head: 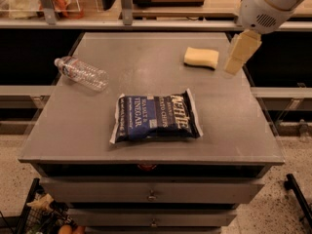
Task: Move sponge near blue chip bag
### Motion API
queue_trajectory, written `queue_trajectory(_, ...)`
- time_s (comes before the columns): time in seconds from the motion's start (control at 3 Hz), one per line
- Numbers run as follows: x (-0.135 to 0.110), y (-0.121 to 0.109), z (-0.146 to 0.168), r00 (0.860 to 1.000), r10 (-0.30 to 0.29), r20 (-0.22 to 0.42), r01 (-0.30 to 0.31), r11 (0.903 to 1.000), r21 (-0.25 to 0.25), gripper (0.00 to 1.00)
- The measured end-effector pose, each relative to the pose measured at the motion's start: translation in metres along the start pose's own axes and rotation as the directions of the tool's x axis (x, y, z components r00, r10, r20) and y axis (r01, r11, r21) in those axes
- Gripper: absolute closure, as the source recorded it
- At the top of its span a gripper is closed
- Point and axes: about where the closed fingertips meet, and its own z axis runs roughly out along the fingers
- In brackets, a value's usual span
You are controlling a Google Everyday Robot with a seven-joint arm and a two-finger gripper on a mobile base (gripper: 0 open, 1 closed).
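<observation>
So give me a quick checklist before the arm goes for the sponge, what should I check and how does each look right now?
1. Sponge free to grasp: ok, it lies alone at the far right of the table.
2. Pincer lined up over the sponge: not ok, it hangs to the right of it, apart.
3. Sponge held: not ok, it is not yet gripped.
4. Room beside the bag: ok, bare tabletop shows along its far edge.
5. Bottle out of the way: ok, it lies at the left, off the line from sponge to bag.
6. Pincer height over the table: cannot tell.
</observation>
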Motion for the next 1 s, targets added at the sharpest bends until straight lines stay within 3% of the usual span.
queue_trajectory(0.33, -0.010, -0.022, 0.022, 0.999, 0.016, 0.046, -0.016, 0.9999, 0.004, 0.00)
queue_trajectory(0.67, -0.020, -0.046, 0.060, 0.992, 0.073, 0.107, -0.072, 0.9974, -0.007, 0.00)
queue_trajectory(1.0, -0.026, -0.060, 0.099, 0.979, 0.148, 0.138, -0.147, 0.9890, -0.019, 0.00)
